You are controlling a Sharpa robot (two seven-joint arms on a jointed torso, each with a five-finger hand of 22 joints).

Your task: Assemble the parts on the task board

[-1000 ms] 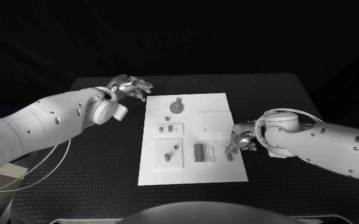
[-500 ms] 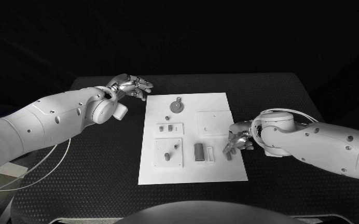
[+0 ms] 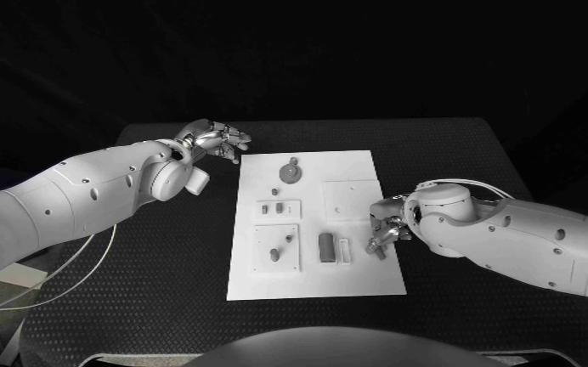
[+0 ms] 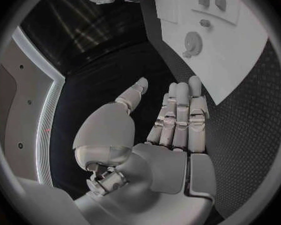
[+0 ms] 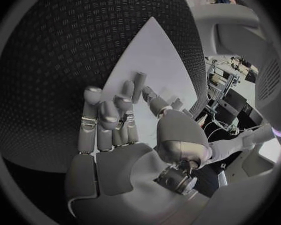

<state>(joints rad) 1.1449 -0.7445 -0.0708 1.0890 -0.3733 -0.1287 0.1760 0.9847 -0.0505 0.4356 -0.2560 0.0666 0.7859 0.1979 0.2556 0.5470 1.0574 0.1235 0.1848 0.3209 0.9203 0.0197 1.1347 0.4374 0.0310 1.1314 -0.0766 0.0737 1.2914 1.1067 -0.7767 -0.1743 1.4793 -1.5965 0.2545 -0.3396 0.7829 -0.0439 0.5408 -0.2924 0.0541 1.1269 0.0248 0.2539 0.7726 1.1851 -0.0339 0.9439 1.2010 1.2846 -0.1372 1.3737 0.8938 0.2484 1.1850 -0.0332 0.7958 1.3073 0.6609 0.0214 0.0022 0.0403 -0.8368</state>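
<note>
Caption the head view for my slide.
Right hand at the task board's right edge; left hand open beside its far-left corner.

Your left hand (image 4: 172,130) holds nothing, its fingers (image 4: 181,110) straight and close together above the black worktop (image 4: 109,65). The white task board (image 4: 234,50) lies beyond, with small parts (image 4: 192,42) on it.

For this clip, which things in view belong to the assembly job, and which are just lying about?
Belongs to the job:
task board
round part at the board's far end
dark block part
small parts on the raised plates
right hand, over the board's right edge
left hand, off the board's far left corner

Lying about:
white cable on the table's left
black table
</note>
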